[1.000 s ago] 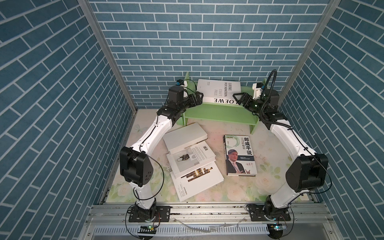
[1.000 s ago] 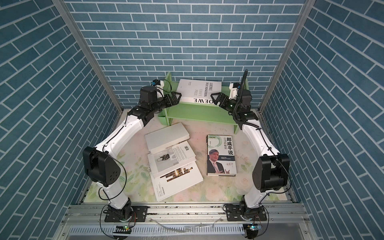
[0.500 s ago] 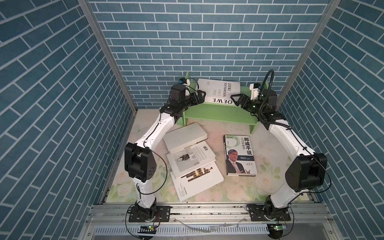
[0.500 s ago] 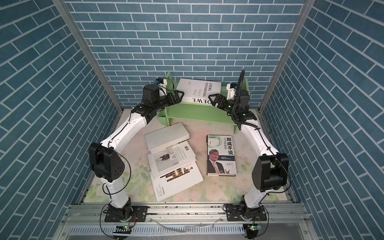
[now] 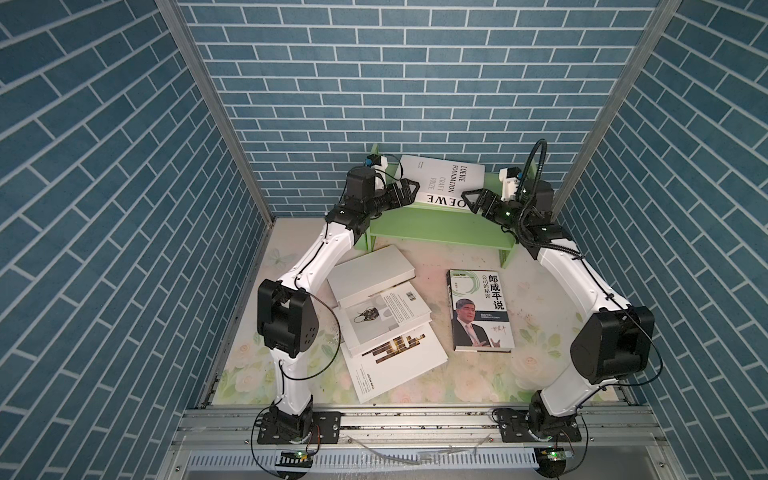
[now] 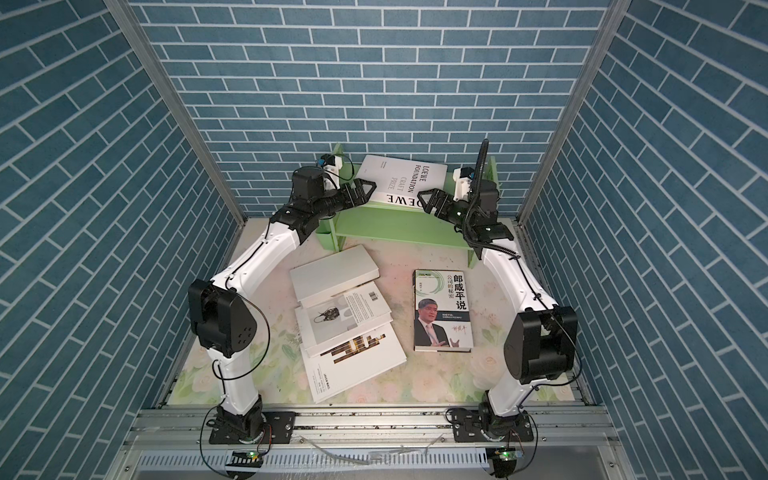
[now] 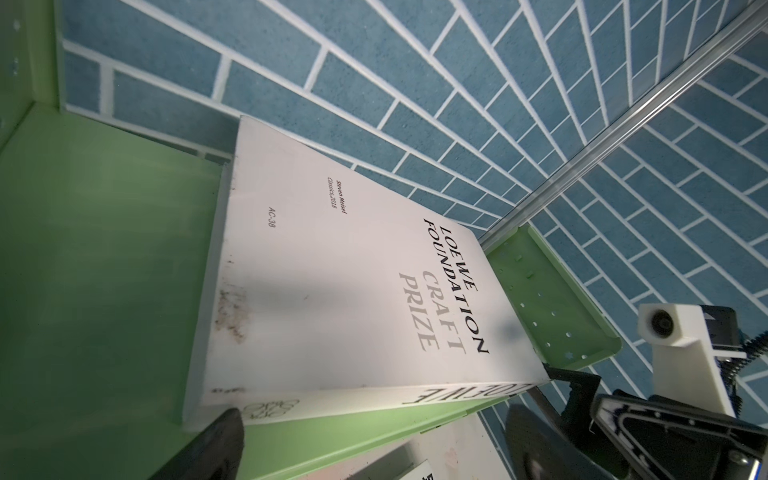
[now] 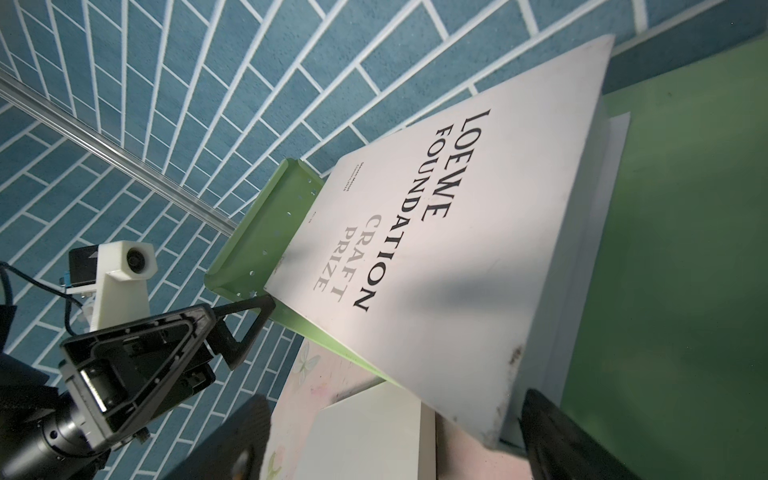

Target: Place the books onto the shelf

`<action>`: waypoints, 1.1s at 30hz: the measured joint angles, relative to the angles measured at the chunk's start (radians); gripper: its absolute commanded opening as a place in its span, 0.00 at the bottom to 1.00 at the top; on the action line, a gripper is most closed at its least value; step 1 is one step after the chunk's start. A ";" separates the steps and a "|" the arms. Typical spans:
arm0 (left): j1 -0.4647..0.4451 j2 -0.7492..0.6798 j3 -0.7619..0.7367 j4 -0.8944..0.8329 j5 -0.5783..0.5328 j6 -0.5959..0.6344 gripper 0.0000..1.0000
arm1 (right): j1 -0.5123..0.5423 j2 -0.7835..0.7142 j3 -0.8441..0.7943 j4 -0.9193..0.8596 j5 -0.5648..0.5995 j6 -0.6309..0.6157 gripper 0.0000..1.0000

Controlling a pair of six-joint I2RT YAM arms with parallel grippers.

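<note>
Jaws wide apart and empty: the left pincer (image 5: 409, 192) has its tip at the left end of the spine of the LOEWE Foundation Craft Prize book (image 5: 444, 183). Whether it is just beside or touching, can't tell. The right pincer (image 5: 471, 201) is likewise spread and empty, with its tip at the right end of the same spine. In both top views the two face each other across the book, upper centre of frame. In the left wrist view that pincer's own fingers (image 7: 216, 449) stand apart, and nothing is clamped.

The book lies cover up on the top board of the green shelf (image 5: 436, 226). Its spine runs along the front edge, so its long axis goes left-right in frame. The far edge reaches toward the brick wall (image 5: 415, 104). Flat or propped, can't tell.

Judgement: this book counts as placed, and four are left on the desk (image 5: 540, 365).

What the next move turns on is where those four lie from each pincer. All are below the shelf in frame, toward the arm bases.
- The portrait book (image 5: 480, 311) lies alone, centre right, flat and face up. Its long axis runs top-to-bottom in frame, and it is nearer the right arm.
- The stack of three white books (image 5: 386, 316) lies centre left, fanned and skewed, nearer the left arm. Its plain white book (image 5: 370, 270) lies on top, near the shelf's left leg.

The portrait book looks the easier pick, since its edges are free all round.
</note>
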 measured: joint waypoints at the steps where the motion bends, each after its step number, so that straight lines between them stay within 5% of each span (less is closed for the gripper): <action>1: -0.002 -0.002 -0.009 0.009 0.005 -0.005 1.00 | 0.000 0.000 0.000 -0.001 0.000 0.000 0.94; 14: -0.006 -0.048 -0.093 0.025 -0.026 0.003 1.00 | -0.031 -0.003 -0.013 0.005 0.040 0.000 0.95; 33: -0.006 0.015 0.011 0.019 -0.142 0.079 1.00 | -0.042 -0.024 -0.031 0.006 0.044 0.001 0.95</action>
